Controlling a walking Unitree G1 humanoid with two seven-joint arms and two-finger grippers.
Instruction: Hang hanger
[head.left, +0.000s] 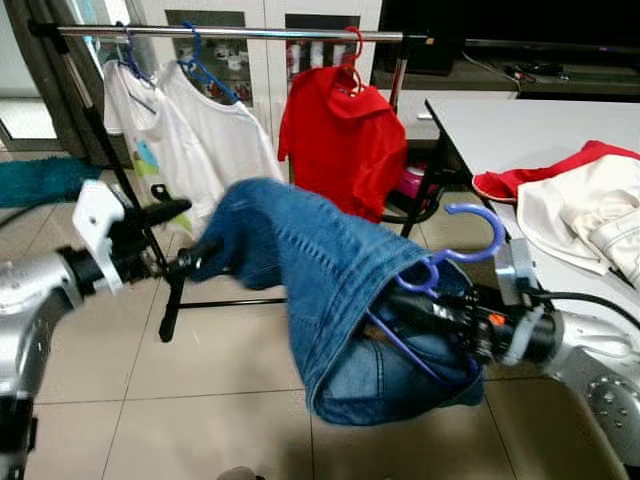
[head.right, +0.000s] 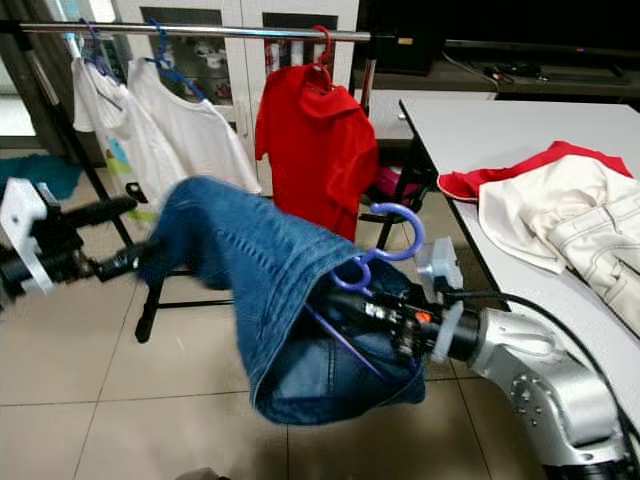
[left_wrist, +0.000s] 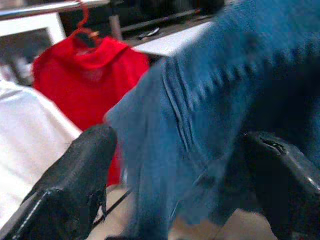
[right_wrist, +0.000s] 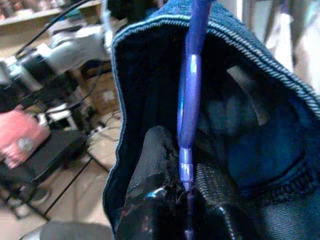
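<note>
A purple plastic hanger is partly inside the open end of a pair of blue jeans, its hook sticking up at the right. My right gripper reaches into the folds of the jeans and is shut on the hanger's bar. My left gripper is at the left end of the jeans, open, one finger above the denim edge and one finger at or under it. The clothes rail runs across the top, well above and behind the jeans.
On the rail hang two white shirts on blue hangers and a red shirt on a red hanger. A white table at the right holds red and cream clothes. Tiled floor lies below, with the rack's black legs.
</note>
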